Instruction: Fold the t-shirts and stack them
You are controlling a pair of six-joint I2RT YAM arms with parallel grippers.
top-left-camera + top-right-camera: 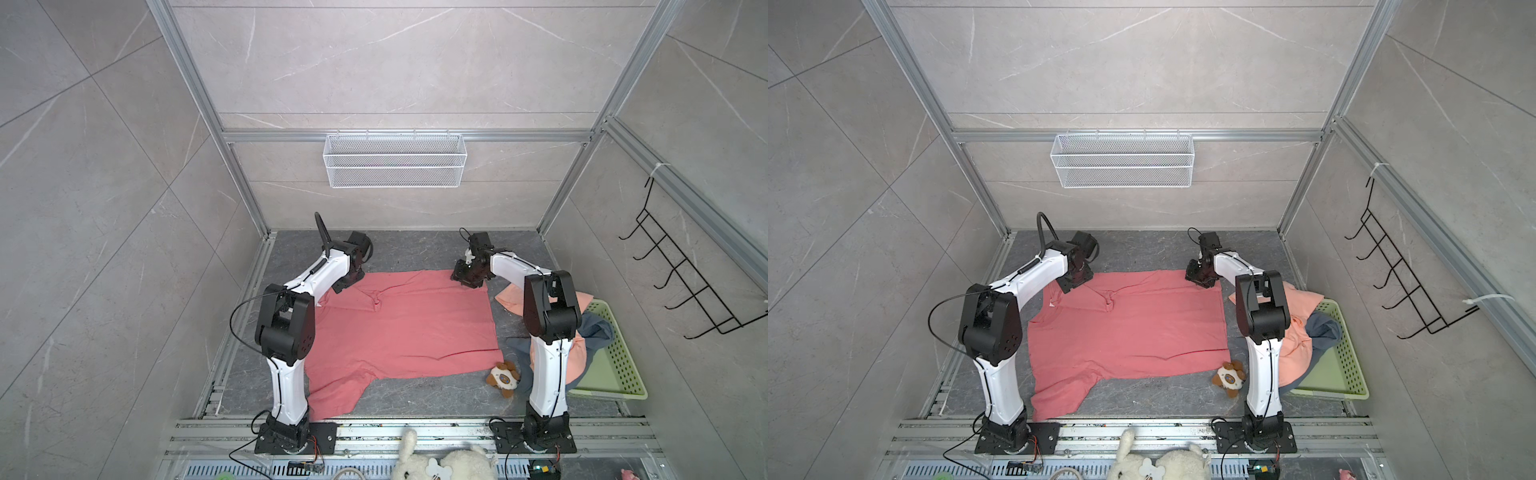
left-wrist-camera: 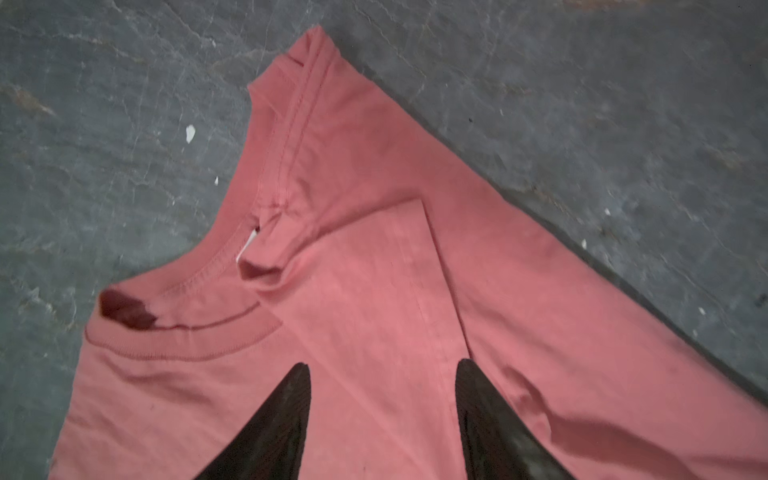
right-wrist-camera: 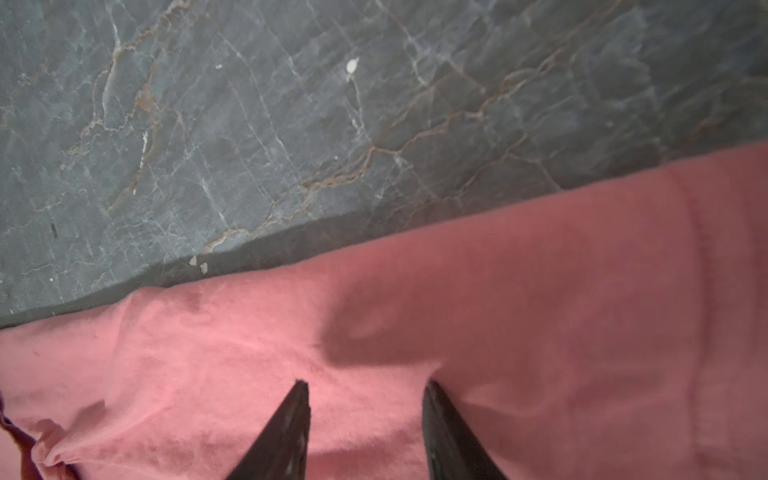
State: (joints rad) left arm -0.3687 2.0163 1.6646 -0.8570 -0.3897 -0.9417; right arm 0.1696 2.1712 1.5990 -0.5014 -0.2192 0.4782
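A coral-red t-shirt (image 1: pixel 407 328) (image 1: pixel 1133 328) lies spread on the dark marble table, collar to the left, its near sleeve reaching toward the front. My left gripper (image 1: pixel 345 286) (image 1: pixel 1069 286) hovers open at the far left corner. In the left wrist view its jaws (image 2: pixel 383 365) stand apart over the folded-in fabric (image 2: pixel 374 270) beside the collar. My right gripper (image 1: pixel 463 280) (image 1: pixel 1198 280) is open at the far right corner, fingers apart over the cloth (image 3: pixel 498 311), nothing pinched (image 3: pixel 365 383). A peach t-shirt (image 1: pixel 511 299) (image 1: pixel 1304 299) and a blue-grey one (image 1: pixel 598 328) (image 1: pixel 1323 328) lie heaped behind the right arm.
A pale green basket (image 1: pixel 623 374) (image 1: pixel 1350 365) sits at the right under the heaped shirts. A small brown-and-white plush toy (image 1: pixel 503 377) (image 1: pixel 1228 376) lies by the coral shirt's near right corner. A wire basket (image 1: pixel 395 160) hangs on the back wall.
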